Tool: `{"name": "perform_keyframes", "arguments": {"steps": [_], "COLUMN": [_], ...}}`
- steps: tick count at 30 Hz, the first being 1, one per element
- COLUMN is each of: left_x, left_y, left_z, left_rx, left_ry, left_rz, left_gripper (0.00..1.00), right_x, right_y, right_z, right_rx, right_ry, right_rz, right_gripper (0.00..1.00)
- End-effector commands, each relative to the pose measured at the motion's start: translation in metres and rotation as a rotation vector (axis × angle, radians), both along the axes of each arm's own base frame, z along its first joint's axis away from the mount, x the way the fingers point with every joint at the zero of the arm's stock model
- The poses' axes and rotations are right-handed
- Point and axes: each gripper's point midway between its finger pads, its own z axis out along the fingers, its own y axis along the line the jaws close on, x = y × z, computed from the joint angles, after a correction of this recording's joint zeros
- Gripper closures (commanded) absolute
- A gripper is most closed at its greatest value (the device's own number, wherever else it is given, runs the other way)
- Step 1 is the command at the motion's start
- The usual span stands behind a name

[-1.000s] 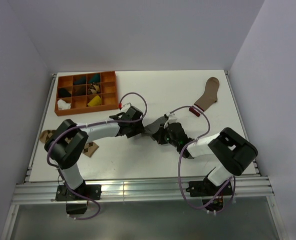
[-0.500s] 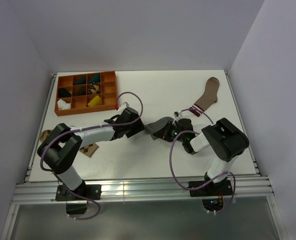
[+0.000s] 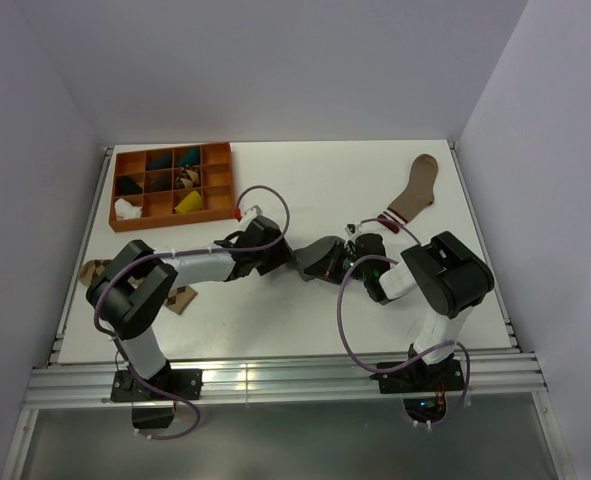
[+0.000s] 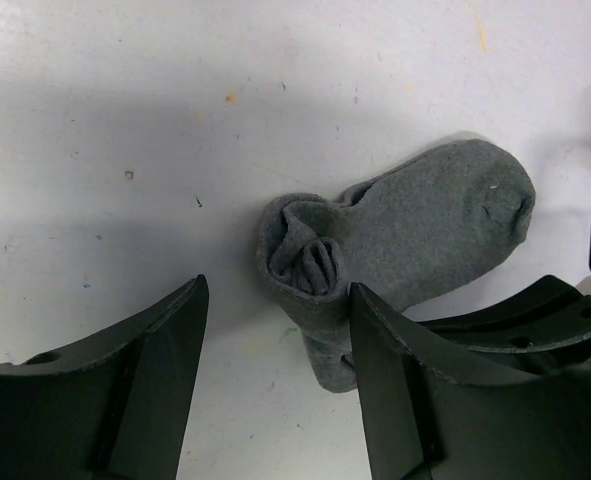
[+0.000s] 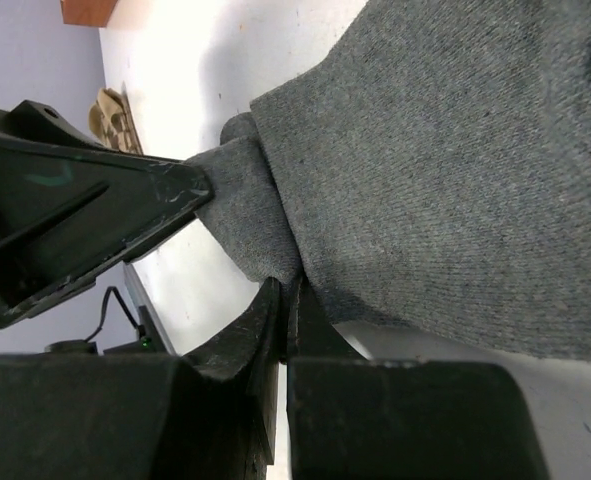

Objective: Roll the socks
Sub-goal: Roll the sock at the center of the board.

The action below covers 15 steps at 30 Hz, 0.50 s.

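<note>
- Grey sock (image 4: 415,230): its rolled end sits between my spread left fingers (image 4: 165,340), touching one.
- My right fingers (image 5: 265,320), pressed together, seem to pinch its edge beside that roll.
- Its unrolled length runs away from my left fingers.
- It lies on the surface (image 3: 315,190), right of the orange tray (image 3: 172,218) and nearer me.

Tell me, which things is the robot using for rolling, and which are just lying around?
For the job: grey sock, partly rolled; left gripper; right gripper, pinching it.
Just lying about: orange tray; brown sock with striped cuff; tan diamond sock.
</note>
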Motion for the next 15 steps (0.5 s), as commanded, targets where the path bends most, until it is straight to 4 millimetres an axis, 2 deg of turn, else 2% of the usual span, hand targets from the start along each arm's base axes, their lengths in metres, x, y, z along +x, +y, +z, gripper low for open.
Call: {"name": "perform_keyframes", "arguments": {"steps": [1, 2, 3, 4, 6, 10, 15], "left_x": [0.003, 0.001, 0.004, -0.002, -0.002, -0.006, -0.004], "left_y": [0.001, 0.003, 0.003, 0.009, 0.010, 0.011, 0.005], "left_z": [0.019, 0.021, 0.033, 0.027, 0.034, 0.026, 0.018], "left_rx": [-0.045, -0.051, -0.084, -0.081, -0.106, -0.122, -0.133], "left_ry": [-0.047, -0.059, -0.092, -0.087, -0.115, -0.122, -0.126], "left_rz": [0.019, 0.025, 0.036, 0.041, 0.045, 0.029, 0.009], "left_gripper": [0.37, 0.35, 0.34, 0.34, 0.28, 0.28, 0.34], "right_x": [0.003, 0.003, 0.003, 0.003, 0.004, 0.004, 0.005], "right_y": [-0.002, -0.002, -0.001, -0.002, -0.002, -0.001, 0.001], "right_z": [-0.006, -0.007, -0.007, -0.008, -0.008, -0.007, -0.006], "right_rx": [-0.008, -0.010, -0.008, -0.012, -0.013, -0.005, -0.008], "right_ry": [0.047, 0.056, 0.058, 0.067, 0.070, 0.082, 0.087], "right_rz": [-0.006, -0.005, -0.003, -0.004, -0.001, 0.005, 0.011], "right_gripper": [1.00, 1.00, 1.00, 1.00, 1.00, 1.00, 1.00]}}
